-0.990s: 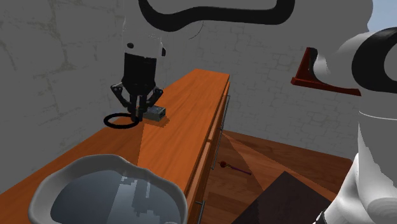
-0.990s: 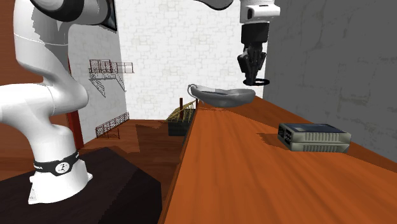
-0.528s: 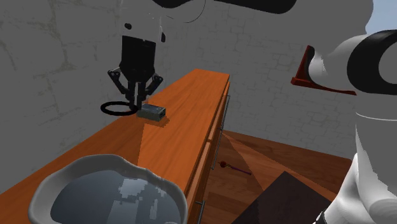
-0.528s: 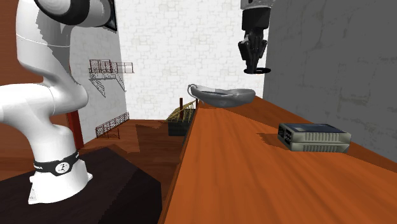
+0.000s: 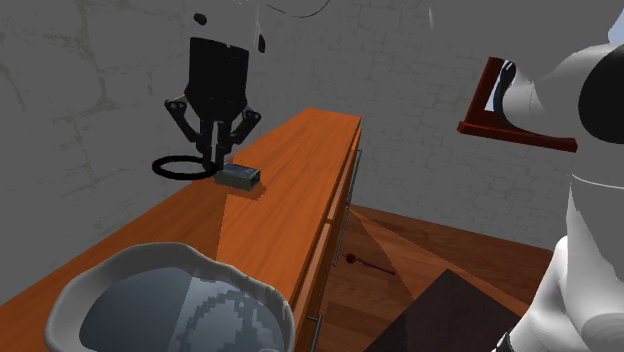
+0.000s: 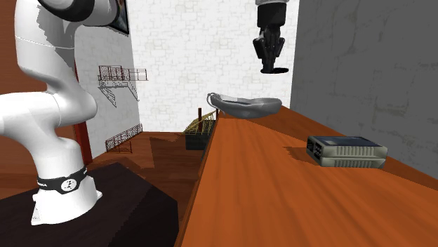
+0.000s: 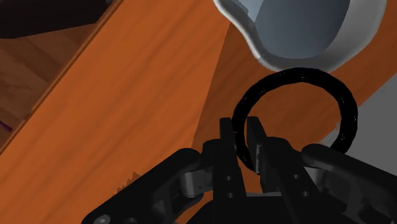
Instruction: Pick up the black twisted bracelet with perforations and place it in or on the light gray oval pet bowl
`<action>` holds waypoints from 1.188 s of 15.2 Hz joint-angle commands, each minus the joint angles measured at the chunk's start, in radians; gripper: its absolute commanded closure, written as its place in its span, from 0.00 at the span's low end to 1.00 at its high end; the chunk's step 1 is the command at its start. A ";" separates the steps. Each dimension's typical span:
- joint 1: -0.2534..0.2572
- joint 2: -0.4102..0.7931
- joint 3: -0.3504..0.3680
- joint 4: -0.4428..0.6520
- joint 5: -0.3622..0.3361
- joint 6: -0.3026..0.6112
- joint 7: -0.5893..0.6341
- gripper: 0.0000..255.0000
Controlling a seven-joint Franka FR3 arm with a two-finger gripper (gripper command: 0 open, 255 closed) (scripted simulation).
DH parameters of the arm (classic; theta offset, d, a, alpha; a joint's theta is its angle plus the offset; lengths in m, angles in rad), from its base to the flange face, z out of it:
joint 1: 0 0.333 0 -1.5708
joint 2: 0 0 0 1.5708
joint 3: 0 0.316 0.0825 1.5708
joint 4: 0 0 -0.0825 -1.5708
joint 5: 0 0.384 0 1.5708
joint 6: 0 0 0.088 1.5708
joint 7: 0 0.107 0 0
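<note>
My black gripper (image 5: 217, 165) is shut on the rim of a black ring-shaped bracelet (image 5: 180, 166) and holds it in the air above the far part of the orange wooden table (image 5: 290, 190). In the wrist view the fingers (image 7: 226, 137) clasp the bracelet (image 7: 343, 114), which hangs short of the bowl's rim. The light grey pet bowl (image 5: 120, 275) with a wavy rim stands at the table's near end in the shoulder view. From the second exterior view the gripper (image 6: 269, 64) with the bracelet (image 6: 278, 70) hangs high above the bowl (image 6: 246, 105).
A small grey box (image 5: 240, 178) lies on the table just beyond the gripper; the same box (image 6: 345, 151) lies near the second exterior view's right. A grey stone wall (image 5: 80, 90) runs along the table's far side. A red object (image 5: 520, 125) hangs on the wall.
The gripper has risen with the bracelet, well above the table, and has shifted slightly toward the second exterior view's left. The bowl and the box have not moved.
</note>
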 commanded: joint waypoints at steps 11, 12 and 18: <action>0.059 -0.279 0.091 -0.318 0.127 0.102 0.172 1.00; 0.058 -0.283 0.090 -0.336 0.130 0.116 0.168 1.00; 0.053 -0.301 0.087 -0.435 0.144 0.199 0.150 1.00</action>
